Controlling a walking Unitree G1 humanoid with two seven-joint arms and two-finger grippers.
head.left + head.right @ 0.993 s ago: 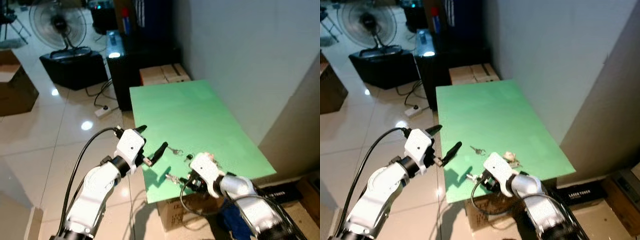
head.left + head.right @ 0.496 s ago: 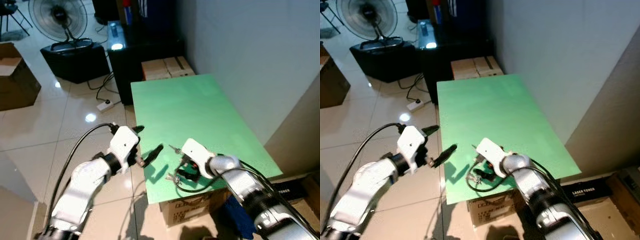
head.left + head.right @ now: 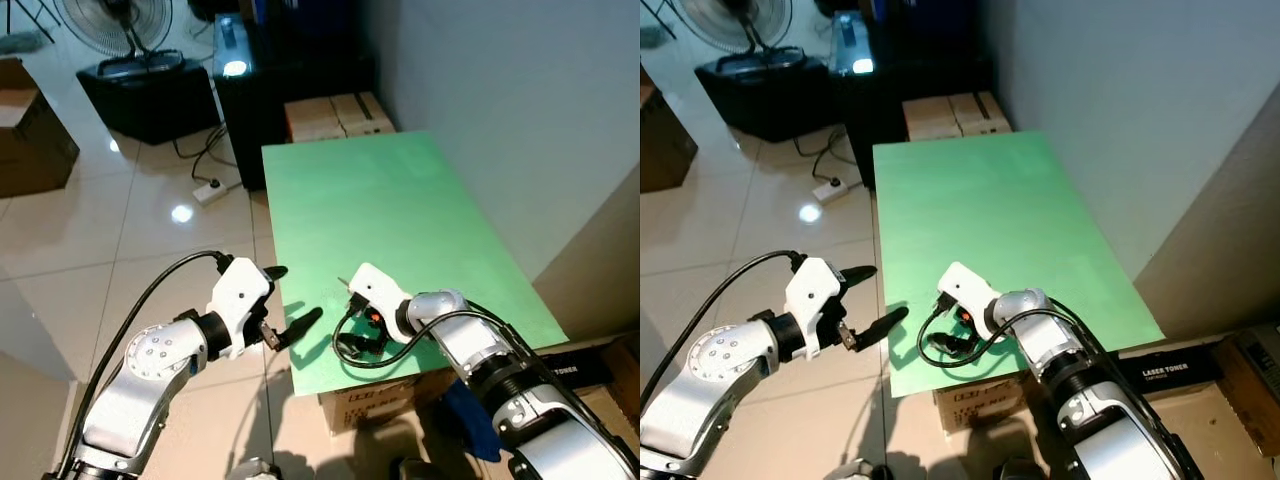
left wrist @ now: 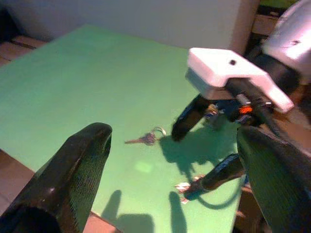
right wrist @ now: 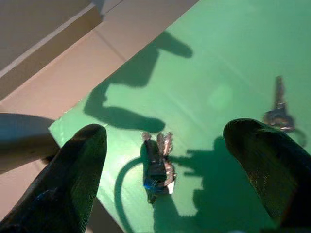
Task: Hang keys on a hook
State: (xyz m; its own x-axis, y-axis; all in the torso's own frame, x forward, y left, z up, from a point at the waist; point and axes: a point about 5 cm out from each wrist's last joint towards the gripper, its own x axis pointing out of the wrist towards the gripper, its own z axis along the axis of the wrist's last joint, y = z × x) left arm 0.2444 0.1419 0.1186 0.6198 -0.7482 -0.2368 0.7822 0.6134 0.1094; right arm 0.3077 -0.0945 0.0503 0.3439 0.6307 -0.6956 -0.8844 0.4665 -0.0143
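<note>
A small bunch of keys lies flat near the front edge of the green worktop, and a single key on a ring lies a little apart from it. The right hand is held just above the bunch with its fingers spread to either side, apparently so that the bunch can be closed upon from above. The left hand is kept off the worktop's front left edge, fingers spread and nothing pinched, presumably to leave the approach free. No hook can be made out. Beyond the worktop, cardboard boxes, a black cabinet and a fan are seen on the tiled floor.
</note>
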